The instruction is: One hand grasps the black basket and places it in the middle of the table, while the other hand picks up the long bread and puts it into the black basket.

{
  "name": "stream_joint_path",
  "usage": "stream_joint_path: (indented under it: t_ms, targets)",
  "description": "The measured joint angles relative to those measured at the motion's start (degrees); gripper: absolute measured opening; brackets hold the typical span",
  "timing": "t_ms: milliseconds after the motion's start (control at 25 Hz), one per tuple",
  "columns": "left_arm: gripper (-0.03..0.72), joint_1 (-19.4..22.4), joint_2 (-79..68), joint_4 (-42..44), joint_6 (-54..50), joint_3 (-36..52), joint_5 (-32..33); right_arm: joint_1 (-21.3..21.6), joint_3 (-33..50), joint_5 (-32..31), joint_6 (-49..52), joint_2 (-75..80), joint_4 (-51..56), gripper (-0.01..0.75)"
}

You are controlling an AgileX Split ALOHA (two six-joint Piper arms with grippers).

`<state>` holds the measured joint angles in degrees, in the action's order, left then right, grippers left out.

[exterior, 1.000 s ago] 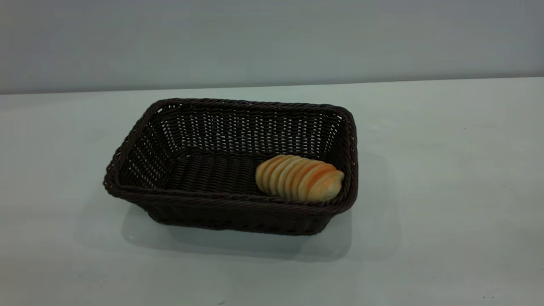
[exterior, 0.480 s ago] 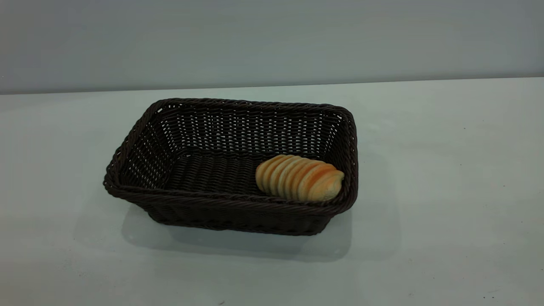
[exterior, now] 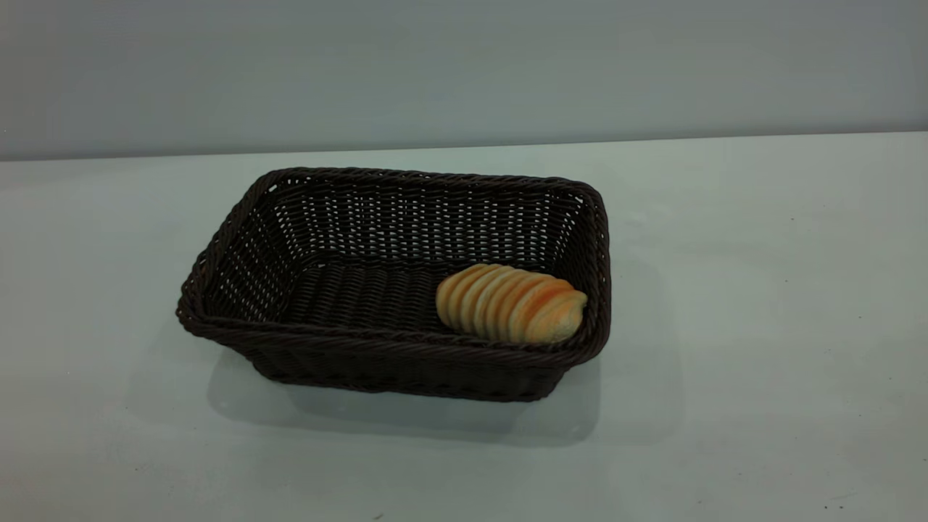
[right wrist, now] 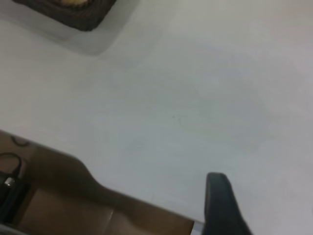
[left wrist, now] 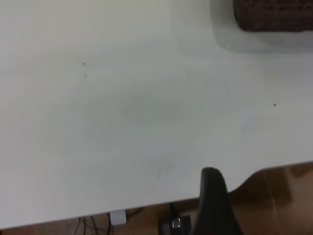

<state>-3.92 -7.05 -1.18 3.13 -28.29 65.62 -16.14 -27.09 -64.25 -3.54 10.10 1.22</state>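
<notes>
The black basket (exterior: 395, 286) stands in the middle of the white table (exterior: 761, 290). The long bread (exterior: 511, 303) lies inside it, on the bottom against the right wall near the front corner. Neither arm shows in the exterior view. My left gripper (left wrist: 211, 177) hangs over the table's edge, far from the basket (left wrist: 274, 14), whose corner shows at the frame's border. My right gripper (right wrist: 217, 182) is also near a table edge, far from the basket (right wrist: 73, 12); a sliver of the bread (right wrist: 74, 2) shows in it. Neither gripper holds anything that I can see.
A plain grey wall runs behind the table. Wide bare tabletop lies on all sides of the basket. Beyond the table edge the wrist views show brown floor (left wrist: 274, 200) and some cables (right wrist: 10, 169).
</notes>
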Motion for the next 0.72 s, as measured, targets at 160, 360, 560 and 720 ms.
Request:
stream_joint_path:
  t_ms: [160, 360, 560, 720]
  targets:
    - [0.571, 0.0, 0.0, -0.04, 0.0, 0.26, -0.61, 0.0, 0.0, 0.0, 2.2, 0.0, -1.22, 0.423]
    - [0.571, 0.0, 0.0, -0.04, 0.06, 0.33, -0.61, 0.0, 0.0, 0.0, 3.19, 0.0, -1.99, 0.423]
    - [0.571, 0.0, 0.0, -0.06, 0.06, 0.33, -0.61, 0.0, 0.0, 0.0, 3.54, 0.0, -1.99, 0.423]
    - [0.571, 0.0, 0.0, -0.06, 0.06, 0.33, -0.61, 0.0, 0.07, 0.0, 3.54, 0.0, -1.94, 0.423]
